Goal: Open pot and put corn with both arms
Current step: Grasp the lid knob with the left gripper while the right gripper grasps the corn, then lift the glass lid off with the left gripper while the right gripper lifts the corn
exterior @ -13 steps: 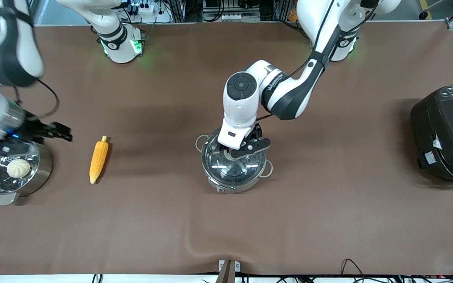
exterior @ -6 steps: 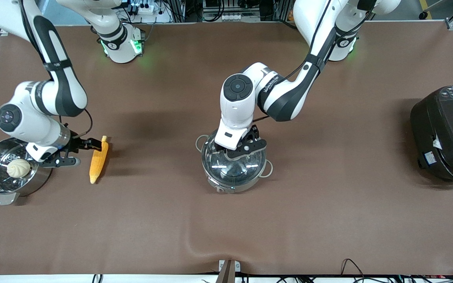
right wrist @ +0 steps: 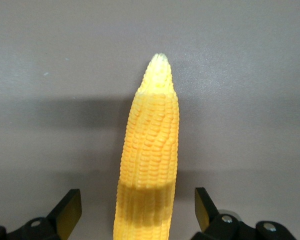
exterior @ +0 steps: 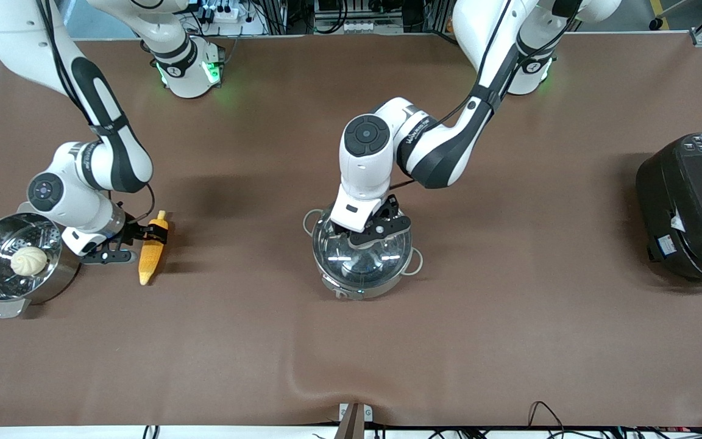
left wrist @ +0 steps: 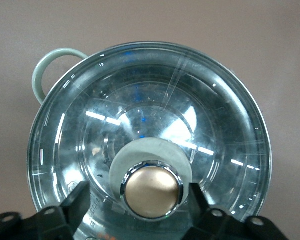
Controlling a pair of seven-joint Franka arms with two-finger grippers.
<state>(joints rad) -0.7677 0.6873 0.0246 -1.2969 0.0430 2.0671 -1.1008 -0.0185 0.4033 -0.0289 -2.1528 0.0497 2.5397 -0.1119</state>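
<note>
While the lid is still on the pot (exterior: 363, 259) at mid-counter, both grasps are only being lined up. The left pincer (left wrist: 152, 200) stands open with the copper knob (left wrist: 152, 190) between its fingers; closing and lifting should come next. The right pincer (right wrist: 137, 207) stands open astride the corn (exterior: 152, 250), which lies flat beside the steamer pot (exterior: 16, 262).

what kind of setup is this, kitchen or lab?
Likely a robot lab: cookware staged on a brown-covered table, the pot and black rice cooker, with cabling and aluminium framing along the edges.
</note>
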